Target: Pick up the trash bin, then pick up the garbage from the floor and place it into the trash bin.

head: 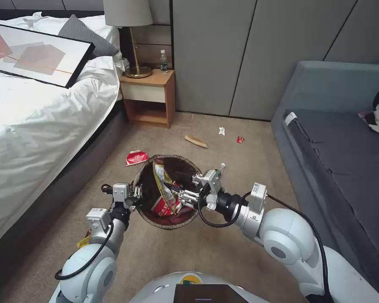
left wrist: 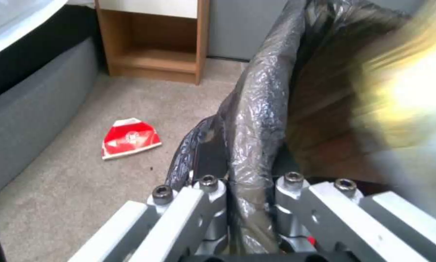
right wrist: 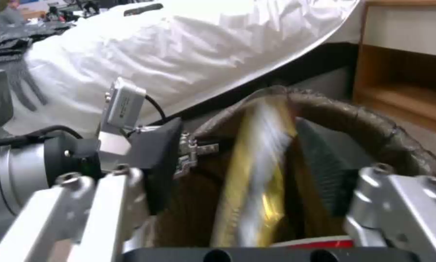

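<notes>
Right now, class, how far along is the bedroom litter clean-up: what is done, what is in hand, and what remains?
Done: the left tool grips the round, black-bag-lined trash bin by its rim. In hand: the open right tool is over the bin, a yellow-and-white snack wrapper falling in. Left: the red packet, tan scrap, white scrap and small red piece on the beige carpet.

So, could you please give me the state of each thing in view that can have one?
trash bin: held off the floor, bag-lined, holding wrappers
left gripper: shut on the bin's rim
right gripper: open over the bin
yellow wrapper: blurred in the wrist views, falling into the bin
red packet: lying on the floor
</notes>
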Available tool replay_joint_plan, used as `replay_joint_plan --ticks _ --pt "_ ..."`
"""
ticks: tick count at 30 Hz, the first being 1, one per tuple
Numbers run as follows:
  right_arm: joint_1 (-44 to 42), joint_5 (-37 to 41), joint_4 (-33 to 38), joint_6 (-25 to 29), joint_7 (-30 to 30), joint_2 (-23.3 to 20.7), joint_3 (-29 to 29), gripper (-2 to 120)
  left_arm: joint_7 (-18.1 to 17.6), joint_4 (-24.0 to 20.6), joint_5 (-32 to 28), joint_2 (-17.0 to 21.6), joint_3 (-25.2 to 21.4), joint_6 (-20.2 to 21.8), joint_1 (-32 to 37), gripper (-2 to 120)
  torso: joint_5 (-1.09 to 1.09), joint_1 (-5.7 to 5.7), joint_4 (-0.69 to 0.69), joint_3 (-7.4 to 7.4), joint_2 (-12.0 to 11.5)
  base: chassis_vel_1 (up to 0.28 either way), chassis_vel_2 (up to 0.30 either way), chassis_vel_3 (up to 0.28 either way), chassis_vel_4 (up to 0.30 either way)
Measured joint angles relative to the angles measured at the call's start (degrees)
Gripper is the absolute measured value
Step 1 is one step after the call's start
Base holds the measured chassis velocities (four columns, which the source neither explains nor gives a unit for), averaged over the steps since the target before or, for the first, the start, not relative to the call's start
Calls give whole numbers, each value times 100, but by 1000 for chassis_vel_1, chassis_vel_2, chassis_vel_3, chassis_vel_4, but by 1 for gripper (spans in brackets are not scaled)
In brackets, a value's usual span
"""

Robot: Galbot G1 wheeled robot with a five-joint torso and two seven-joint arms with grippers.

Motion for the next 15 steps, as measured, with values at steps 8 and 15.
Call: replay_joint_plan --ticks 8,15 --pt "-96 9 46 11 0 -38 148 93 9 -8 2 -7 2 -1 7 7 0 0 -1 0 0 0 0 0 0" --pt "-122 17 83 48 -3 -32 233 100 21 -11 5 -8 6 -2 3 7 0 0 -1 0 0 0 0 0 0"
